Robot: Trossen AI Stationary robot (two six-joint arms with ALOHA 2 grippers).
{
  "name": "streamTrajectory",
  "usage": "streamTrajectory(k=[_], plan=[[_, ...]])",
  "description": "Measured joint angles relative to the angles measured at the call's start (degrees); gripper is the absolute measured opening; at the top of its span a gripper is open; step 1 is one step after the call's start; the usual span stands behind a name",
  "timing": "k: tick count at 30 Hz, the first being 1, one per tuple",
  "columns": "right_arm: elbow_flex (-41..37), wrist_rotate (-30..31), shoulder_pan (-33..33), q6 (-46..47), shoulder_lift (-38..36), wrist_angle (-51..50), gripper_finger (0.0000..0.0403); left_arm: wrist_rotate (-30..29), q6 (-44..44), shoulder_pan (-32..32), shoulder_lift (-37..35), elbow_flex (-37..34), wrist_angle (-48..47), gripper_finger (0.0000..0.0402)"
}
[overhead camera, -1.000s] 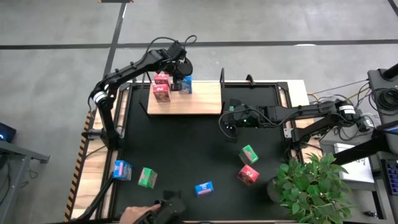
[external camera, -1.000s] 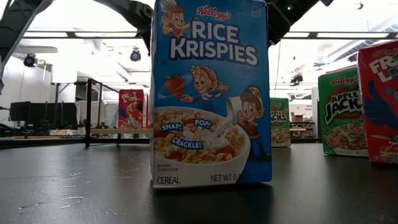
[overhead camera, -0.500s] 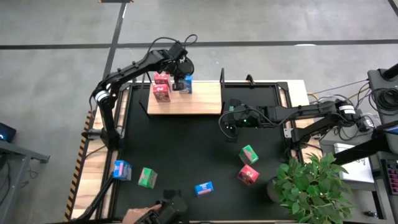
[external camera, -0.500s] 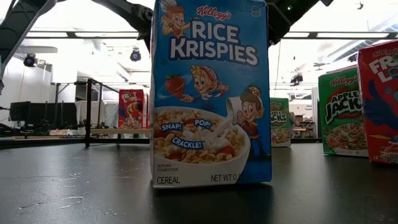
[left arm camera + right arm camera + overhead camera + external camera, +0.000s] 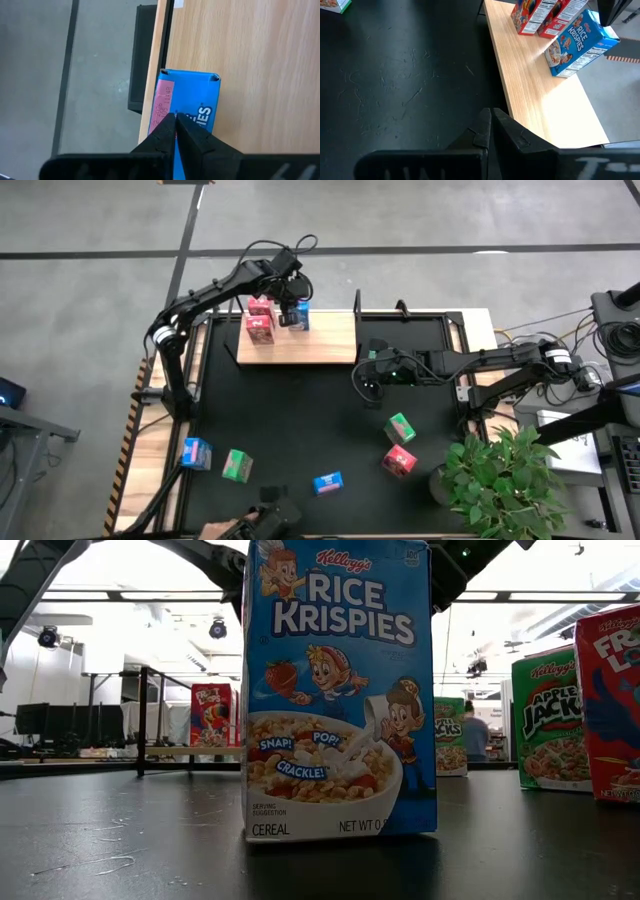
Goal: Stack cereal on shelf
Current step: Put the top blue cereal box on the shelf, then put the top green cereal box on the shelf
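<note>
The shelf (image 5: 310, 340) is a light wooden board at the table's far side. On it stand two pink-red cereal boxes (image 5: 260, 318) and a blue cereal box (image 5: 299, 319), upright on their bases. My left gripper (image 5: 175, 117) is shut right over the blue box's top (image 5: 192, 95). My right gripper (image 5: 490, 114) is shut and hangs over the black mat near the shelf's near right corner, holding nothing. Several more boxes stand loose on the mat: blue (image 5: 196, 452), green (image 5: 237, 466), blue (image 5: 327, 482), green (image 5: 400, 426) and pink-red (image 5: 398, 461). My left gripper comes from above, slanting down, with its shut fingertips over the blue box's top near its far edge (image 5: 167, 102). I cannot tell whether they touch it. The box stands upright on the shelf (image 5: 580, 42).
A potted plant (image 5: 500, 480) stands at the near right corner. A person's hand (image 5: 225, 530) and a dark device (image 5: 275, 515) are at the near edge. The low view is mostly filled by the near blue box (image 5: 340, 690). Black posts (image 5: 357, 302) rise at the shelf's ends.
The person's hand at the table's near edge has drawn back a little toward that edge. Both arms have kept their place, and the boxes stand as before.
</note>
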Motion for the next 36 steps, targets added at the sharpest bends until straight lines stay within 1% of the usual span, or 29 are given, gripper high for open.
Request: streamTrajectory(k=[9, 13, 14, 16, 20, 23, 26, 30, 33, 36], plan=[[0.0, 0.0, 0.0, 0.44, 0.0, 0.02, 0.0009, -0.02, -0.07, -0.06, -0.63, 0.0, -0.1, 0.0], [0.0, 0.0, 0.0, 0.86, 0.0, -0.01, 0.0009, 0.03, -0.96, -0.65, -2.61, 0.0, -0.13, 0.0], [0.03, 0.0, 0.0, 1.11, 0.0, -0.03, 0.0009, 0.57, -1.73, -0.9, -3.4, 0.0, -0.15, 0.0], [0.21, 0.0, 0.0, 1.46, 0.0, -0.1, 0.0009, 3.46, -3.54, -1.62, -5.14, 0.0, -0.11, 0.0], [0.78, 0.0, 0.0, 3.44, -0.12, -0.79, 0.0009, 8.72, -6.68, -4.28, -9.12, -0.82, -0.11, 0.0], [2.11, -0.01, 0.0, 6.4, -0.13, -4.8, 0.0009, 9.36, -9.56, -7.48, -11.96, -1.44, -0.04, 0.0], [3.85, 0.04, -0.02, 9.93, -0.13, -10.02, 0.0009, 9.38, -10.57, -11.63, -14.69, -2.75, 0.11, 0.0], [5.34, 0.26, -0.58, 12.11, -0.13, -16.52, 0.0009, 9.46, -10.21, -17.83, -19.54, -8.54, 3.02, 0.0], [5.6, 0.11, -2.48, 11.12, -0.13, -20.38, 0.0009, 9.49, -11.21, -22.28, -24.3, -15.98, 8.66, 0.0], [5.64, 0.06, -5.2, 10.45, -0.13, -24.35, 0.0009, 9.26, -14.35, -26.48, -29.84, -23.84, 15.78, 0.0]])
